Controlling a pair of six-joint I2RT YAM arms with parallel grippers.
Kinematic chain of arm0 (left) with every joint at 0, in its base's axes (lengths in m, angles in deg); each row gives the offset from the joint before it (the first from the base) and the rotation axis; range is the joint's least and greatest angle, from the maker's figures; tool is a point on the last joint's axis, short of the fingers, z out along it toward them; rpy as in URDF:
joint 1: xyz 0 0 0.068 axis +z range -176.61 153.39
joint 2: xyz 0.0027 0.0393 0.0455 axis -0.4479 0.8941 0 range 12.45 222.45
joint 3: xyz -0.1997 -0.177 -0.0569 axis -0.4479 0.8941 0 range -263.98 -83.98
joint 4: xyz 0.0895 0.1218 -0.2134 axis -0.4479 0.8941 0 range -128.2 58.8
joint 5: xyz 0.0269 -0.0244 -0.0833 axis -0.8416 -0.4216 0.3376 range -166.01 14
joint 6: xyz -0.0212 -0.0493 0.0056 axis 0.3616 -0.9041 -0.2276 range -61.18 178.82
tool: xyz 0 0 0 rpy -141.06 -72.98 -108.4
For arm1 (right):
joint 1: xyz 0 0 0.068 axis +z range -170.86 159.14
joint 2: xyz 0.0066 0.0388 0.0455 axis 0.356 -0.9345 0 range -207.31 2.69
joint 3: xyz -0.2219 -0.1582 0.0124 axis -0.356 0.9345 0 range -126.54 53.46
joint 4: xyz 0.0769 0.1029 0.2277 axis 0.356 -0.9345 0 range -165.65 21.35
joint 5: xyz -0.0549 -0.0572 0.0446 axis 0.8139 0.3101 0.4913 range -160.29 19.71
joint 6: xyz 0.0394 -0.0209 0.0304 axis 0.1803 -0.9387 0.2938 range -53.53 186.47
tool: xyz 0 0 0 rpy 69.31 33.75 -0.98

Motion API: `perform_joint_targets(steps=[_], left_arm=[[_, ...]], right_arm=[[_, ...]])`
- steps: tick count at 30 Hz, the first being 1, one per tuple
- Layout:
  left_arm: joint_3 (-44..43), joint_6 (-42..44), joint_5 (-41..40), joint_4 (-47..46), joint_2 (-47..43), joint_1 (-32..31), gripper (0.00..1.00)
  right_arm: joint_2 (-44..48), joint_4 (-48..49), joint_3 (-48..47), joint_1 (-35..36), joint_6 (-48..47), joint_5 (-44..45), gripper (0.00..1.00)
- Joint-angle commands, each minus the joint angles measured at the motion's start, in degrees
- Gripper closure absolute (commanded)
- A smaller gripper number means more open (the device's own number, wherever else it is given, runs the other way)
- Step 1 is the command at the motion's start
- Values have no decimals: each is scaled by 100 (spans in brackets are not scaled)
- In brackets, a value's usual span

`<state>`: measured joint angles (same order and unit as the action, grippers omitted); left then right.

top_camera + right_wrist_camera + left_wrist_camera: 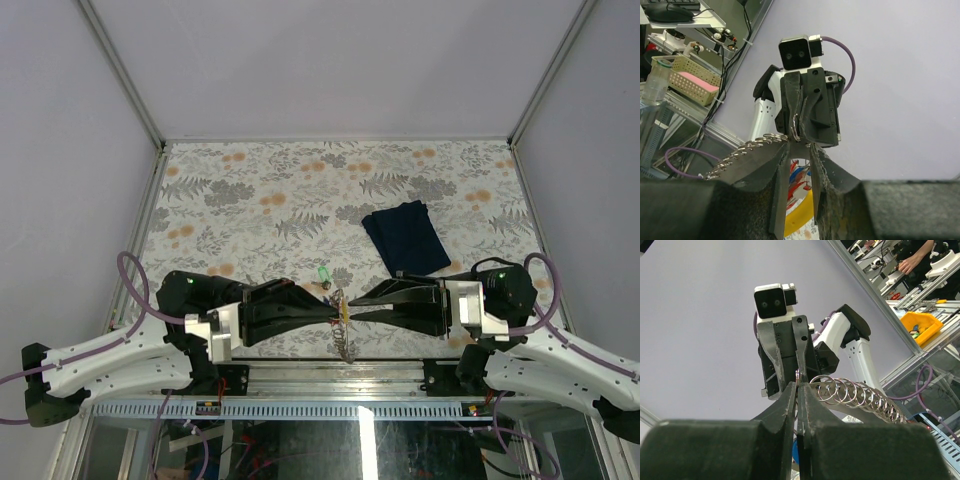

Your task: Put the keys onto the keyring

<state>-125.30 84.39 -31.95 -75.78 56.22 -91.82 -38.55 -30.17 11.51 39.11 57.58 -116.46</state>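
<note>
My two grippers meet tip to tip above the table's near edge. The left gripper (334, 309) (799, 386) is shut on the wire of the keyring (345, 338), whose silvery coiled rim (855, 392) trails off to the right. The right gripper (353, 304) (800, 150) has its jaws slightly apart and holds nothing yet, its tips right against the ring wire. The chain-like rim (742, 148) runs off to the left. Red and blue tags (793, 188) and a yellow tag (798, 216) hang below. A green-tagged key (323, 273) lies on the table beyond the grippers.
A dark navy folded cloth (405, 238) lies on the floral table cover, behind the right gripper. A metal rail (330, 372) borders the near edge between the arm bases. Grey walls close in the left, right and far sides.
</note>
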Motion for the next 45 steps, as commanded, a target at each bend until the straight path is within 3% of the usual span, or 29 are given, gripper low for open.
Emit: perform_joint_targets(steps=[1,30,45], left_arm=[[34,41,-193,-478,-34,-12,100],[-72,46,-141,-312,118,-10,100],[-78,66,-159,-303,96,-18,100]], right_arm=[[-43,136,-311,171,-239,57,72],[-154,226,-342,337,-352,283,80],[109,-237,-348,334,-581,396,77]])
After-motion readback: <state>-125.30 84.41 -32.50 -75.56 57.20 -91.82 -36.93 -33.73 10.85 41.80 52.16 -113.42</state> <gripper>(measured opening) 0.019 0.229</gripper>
